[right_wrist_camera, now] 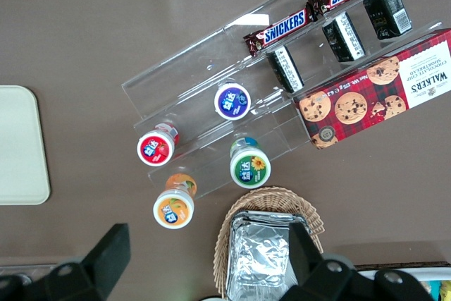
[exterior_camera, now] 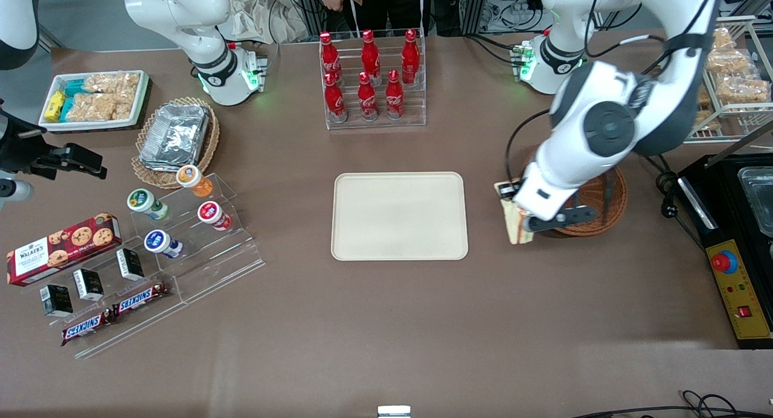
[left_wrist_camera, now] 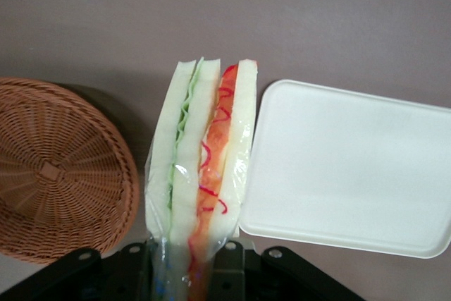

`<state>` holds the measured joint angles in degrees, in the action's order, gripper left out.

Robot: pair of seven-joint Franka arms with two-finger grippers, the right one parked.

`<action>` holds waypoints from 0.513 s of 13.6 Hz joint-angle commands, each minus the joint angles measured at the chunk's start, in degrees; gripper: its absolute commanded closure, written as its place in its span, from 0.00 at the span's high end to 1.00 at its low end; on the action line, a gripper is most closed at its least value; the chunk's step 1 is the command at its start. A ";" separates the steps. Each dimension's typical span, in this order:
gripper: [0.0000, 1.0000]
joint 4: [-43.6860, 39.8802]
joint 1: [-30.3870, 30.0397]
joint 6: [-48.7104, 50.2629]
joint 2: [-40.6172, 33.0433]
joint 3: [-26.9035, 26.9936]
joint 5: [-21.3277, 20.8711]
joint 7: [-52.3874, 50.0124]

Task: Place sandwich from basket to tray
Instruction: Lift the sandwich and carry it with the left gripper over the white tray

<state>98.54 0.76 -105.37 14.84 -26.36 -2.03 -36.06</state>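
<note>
On my brown desk (exterior_camera: 386,321) I count six red cola bottles (exterior_camera: 368,77) in a clear rack, four small round-lidded tubs (exterior_camera: 175,209) on a clear stepped stand, two Snickers bars (exterior_camera: 115,312), three small black boxes (exterior_camera: 90,283) and one red cookie box (exterior_camera: 60,247).

There is one sandwich (left_wrist_camera: 204,167): a triangular wedge of pale white bread in clear wrap, with a green leafy layer along one seam and a red-orange layer with red shreds along the other. My tool (left_wrist_camera: 187,259) is clamped on the wrapped end of it, and it stands out edge-on from the fingers.

In the front view, the sandwich (exterior_camera: 518,223) hangs just outside the rim of the one round reddish-brown wicker basket (exterior_camera: 604,203), between the basket and the one large flat cream-beige rectangular plastic tray (exterior_camera: 399,216), and apart from the tray. In the wrist view, its edge lies close beside a corner of the tray (left_wrist_camera: 352,167), with the basket (left_wrist_camera: 60,170) beside it too.

My white arm (exterior_camera: 610,122) bends down over the basket, its wrist low and my tool (exterior_camera: 524,215) at the basket's tray-side edge.
</note>
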 commanded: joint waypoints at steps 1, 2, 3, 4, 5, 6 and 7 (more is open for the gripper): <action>0.27 -5.02 3.98 0.87 6.59 -0.09 -2.97 -2.78; 0.28 -5.11 4.68 0.43 8.08 -0.09 -3.41 -2.87; 0.28 -4.85 5.91 -1.05 8.97 0.00 -3.85 -2.87; 0.28 -4.59 6.44 -1.94 9.85 0.00 -3.94 -3.04; 0.28 -4.59 6.62 -2.29 10.81 0.00 -4.03 -3.83; 0.28 -4.50 6.71 -2.56 11.52 0.00 -4.03 -3.92; 0.28 -4.32 7.50 -2.99 12.40 0.00 -4.03 -3.93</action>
<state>96.14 7.03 -108.53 25.27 -26.50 -4.99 -38.79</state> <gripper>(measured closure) 0.714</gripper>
